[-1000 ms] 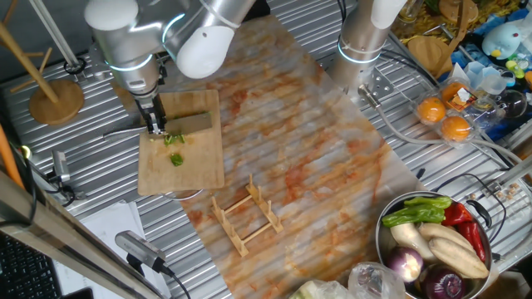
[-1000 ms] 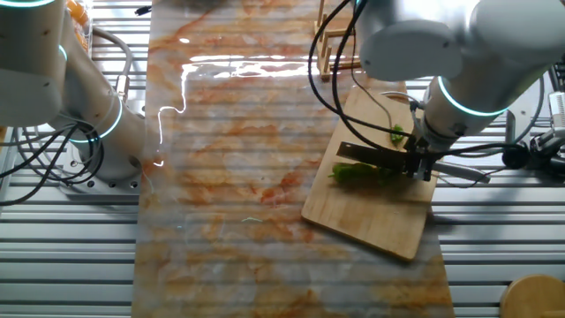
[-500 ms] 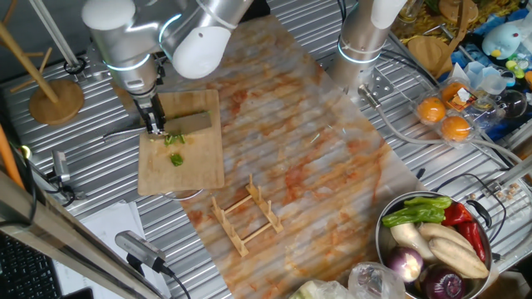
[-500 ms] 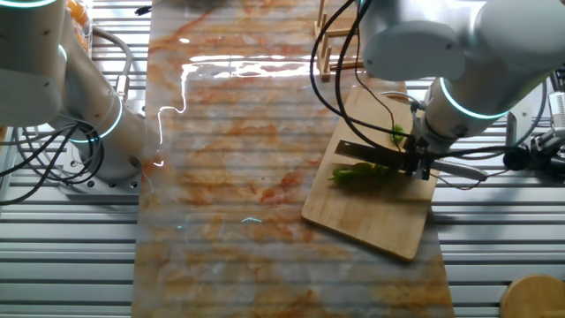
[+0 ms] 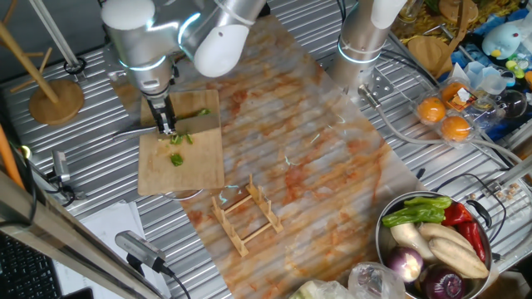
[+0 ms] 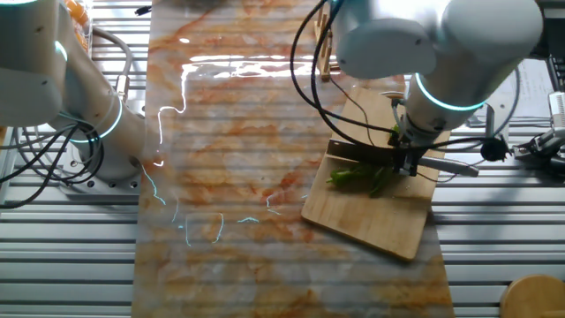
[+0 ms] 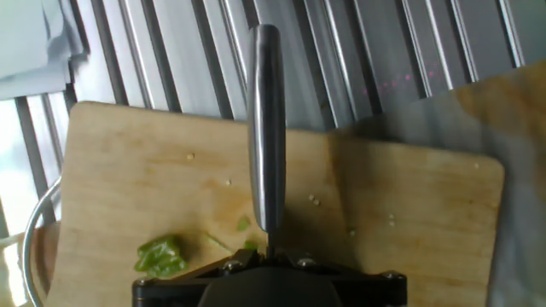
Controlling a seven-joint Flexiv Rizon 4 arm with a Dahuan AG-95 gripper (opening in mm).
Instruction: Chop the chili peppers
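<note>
A cutting board [image 5: 183, 154] lies on the ribbed surface [image 5: 83, 178], at the edge of a mat [image 5: 307, 149]. Chili peppers [image 5: 177, 149] lie on the board, under a knife [image 6: 371, 156]. A wooden rack [image 5: 245, 214] stands on the mat near the board; a bowl of vegetables [image 5: 432, 241] sits well apart.

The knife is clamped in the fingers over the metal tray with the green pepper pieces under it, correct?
Not a metal tray: the knife and the pepper pieces are over a wooden cutting board, as both fixed views show. The rest holds.
</note>
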